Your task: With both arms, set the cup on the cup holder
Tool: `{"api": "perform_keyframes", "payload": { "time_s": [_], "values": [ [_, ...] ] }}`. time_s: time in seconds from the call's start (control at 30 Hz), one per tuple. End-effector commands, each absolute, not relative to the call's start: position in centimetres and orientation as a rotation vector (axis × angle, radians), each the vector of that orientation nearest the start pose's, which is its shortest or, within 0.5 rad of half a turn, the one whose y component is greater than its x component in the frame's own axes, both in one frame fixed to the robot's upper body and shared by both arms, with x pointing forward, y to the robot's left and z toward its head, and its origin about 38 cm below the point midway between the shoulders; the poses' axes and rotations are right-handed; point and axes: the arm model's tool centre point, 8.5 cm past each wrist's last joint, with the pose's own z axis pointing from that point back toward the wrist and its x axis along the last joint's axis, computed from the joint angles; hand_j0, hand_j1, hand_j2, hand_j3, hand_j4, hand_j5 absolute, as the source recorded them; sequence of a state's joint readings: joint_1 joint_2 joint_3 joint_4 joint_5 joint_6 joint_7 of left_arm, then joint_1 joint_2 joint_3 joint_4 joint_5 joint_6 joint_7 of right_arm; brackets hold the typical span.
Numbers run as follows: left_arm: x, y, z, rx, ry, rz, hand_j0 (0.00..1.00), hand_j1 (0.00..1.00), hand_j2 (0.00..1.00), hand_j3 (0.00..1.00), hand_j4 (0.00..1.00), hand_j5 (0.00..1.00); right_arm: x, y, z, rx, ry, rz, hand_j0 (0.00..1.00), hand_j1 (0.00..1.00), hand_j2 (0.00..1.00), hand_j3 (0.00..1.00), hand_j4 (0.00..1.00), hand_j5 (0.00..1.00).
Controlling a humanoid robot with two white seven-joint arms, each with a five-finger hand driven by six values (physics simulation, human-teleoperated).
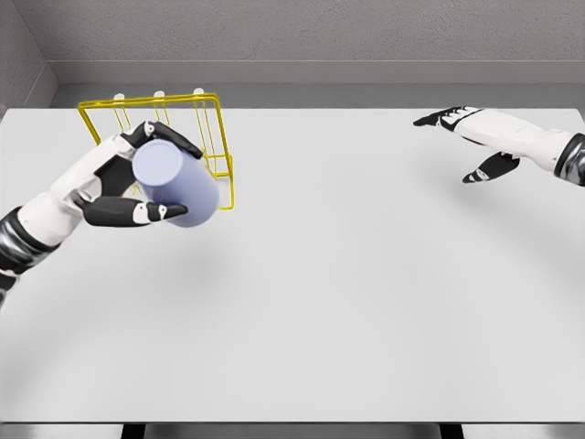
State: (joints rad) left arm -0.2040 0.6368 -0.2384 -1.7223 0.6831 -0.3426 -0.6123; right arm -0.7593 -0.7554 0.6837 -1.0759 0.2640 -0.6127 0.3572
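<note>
A yellow wire cup holder (215, 137) is standing at the far left of the wide white table (366, 293). The left hand (114, 187) is gripping a pale blue cylindrical cup (175, 183), tilted, just before it. The right hand (475, 137) is hovering far right, fingers spread and relaxed.

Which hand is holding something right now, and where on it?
The left hand grips the pale blue cylindrical cup around its side wall. The right hand holds nothing.

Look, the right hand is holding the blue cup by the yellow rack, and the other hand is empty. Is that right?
Not quite. The head view shows the left hand holding the cup by the rack. The right hand is the empty one, fingers open above the table.
</note>
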Motion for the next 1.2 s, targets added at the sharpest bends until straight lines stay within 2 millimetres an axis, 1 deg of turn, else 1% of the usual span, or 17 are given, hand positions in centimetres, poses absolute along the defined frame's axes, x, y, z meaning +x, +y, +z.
{"api": "perform_keyframes", "payload": {
  "time_s": [0.0,0.07,0.17,0.23,0.27,0.33,0.5,0.6,0.7,0.77,0.8,0.83,0.93,1.03,1.07,1.13,1.17],
  "values": [
    [36.6,28.5,23.1,-0.619,-1.947,-0.866,0.35,0.35,0.35,0.35,0.35,0.35,48.6,-35.4,20.5,-0.428,-1.49,1.71,1.0,1.0,1.0,1.0,1.0,1.0],
    [36.7,28.5,23.3,-0.617,-1.949,-0.868,0.35,0.35,0.35,0.35,0.35,0.35,48.6,-35.5,20.5,-0.429,-1.49,1.708,1.0,1.0,1.0,1.0,1.0,1.0],
    [37.5,28.7,24.3,-0.605,-1.951,-0.872,0.35,0.35,0.35,0.35,0.35,0.35,48.6,-35.5,20.5,-0.429,-1.489,1.708,1.0,1.0,1.0,1.0,1.0,1.0],
    [38.2,29.1,25.4,-0.582,-1.95,-0.891,0.35,0.35,0.35,0.35,0.35,0.35,48.6,-35.6,20.6,-0.43,-1.487,1.708,1.0,1.0,1.0,1.0,1.0,1.0],
    [38.3,29.2,25.3,-0.578,-1.948,-0.887,0.35,0.35,0.35,0.35,0.35,0.35,48.6,-35.6,20.6,-0.43,-1.487,1.708,1.0,1.0,1.0,1.0,1.0,1.0],
    [38.6,29.6,25.8,-0.559,-1.954,-0.888,0.35,0.35,0.35,0.35,0.35,0.35,48.6,-35.5,20.5,-0.429,-1.486,1.711,1.0,1.0,1.0,1.0,1.0,1.0],
    [40.0,30.8,25.7,-0.52,-1.937,-0.857,0.35,0.35,0.35,0.35,0.35,0.35,48.7,-36.0,20.4,-0.433,-1.477,1.699,1.0,1.0,1.0,1.0,1.0,1.0],
    [41.0,31.6,26.1,-0.49,-1.94,-0.843,0.35,0.35,0.35,0.35,0.35,0.35,48.7,-35.9,20.4,-0.432,-1.479,1.7,1.0,1.0,1.0,1.0,1.0,1.0],
    [42.0,32.2,26.4,-0.465,-1.926,-0.827,0.35,0.35,0.35,0.35,0.35,0.35,48.6,-36.3,20.5,-0.44,-1.471,1.7,1.0,1.0,1.0,1.0,1.0,1.0],
    [42.4,32.9,25.9,-0.447,-1.905,-0.806,0.35,0.35,0.35,0.35,0.35,0.35,48.6,-36.4,20.6,-0.442,-1.47,1.7,1.0,1.0,1.0,1.0,1.0,1.0],
    [42.6,32.9,26.4,-0.444,-1.912,-0.812,0.35,0.35,0.35,0.35,0.35,0.35,48.6,-36.3,20.6,-0.442,-1.47,1.703,1.0,1.0,1.0,1.0,1.0,1.0],
    [42.7,32.9,26.4,-0.442,-1.906,-0.808,0.35,0.35,0.35,0.35,0.35,0.35,48.6,-36.3,20.6,-0.442,-1.47,1.703,1.0,1.0,1.0,1.0,1.0,1.0],
    [43.1,33.7,25.9,-0.424,-1.893,-0.786,0.35,0.35,0.35,0.35,0.35,0.35,48.6,-36.3,20.5,-0.441,-1.471,1.703,1.0,1.0,1.0,1.0,1.0,1.0],
    [43.4,33.8,25.5,-0.422,-1.883,-0.772,0.35,0.35,0.35,0.35,0.35,0.35,48.6,-36.1,20.5,-0.438,-1.472,1.705,1.0,1.0,1.0,1.0,1.0,1.0],
    [43.6,33.9,25.8,-0.416,-1.886,-0.774,0.35,0.35,0.35,0.35,0.35,0.35,48.6,-36.0,20.4,-0.435,-1.473,1.707,1.0,1.0,1.0,1.0,1.0,1.0],
    [43.9,34.0,25.3,-0.413,-1.877,-0.761,0.35,0.35,0.35,0.35,0.35,0.35,48.7,-35.9,20.4,-0.435,-1.473,1.708,1.0,1.0,1.0,1.0,1.0,1.0],
    [44.1,33.9,25.6,-0.414,-1.875,-0.764,0.35,0.35,0.35,0.35,0.35,0.35,48.7,-36.0,20.5,-0.437,-1.471,1.708,1.0,1.0,1.0,1.0,1.0,1.0]
  ]
}}
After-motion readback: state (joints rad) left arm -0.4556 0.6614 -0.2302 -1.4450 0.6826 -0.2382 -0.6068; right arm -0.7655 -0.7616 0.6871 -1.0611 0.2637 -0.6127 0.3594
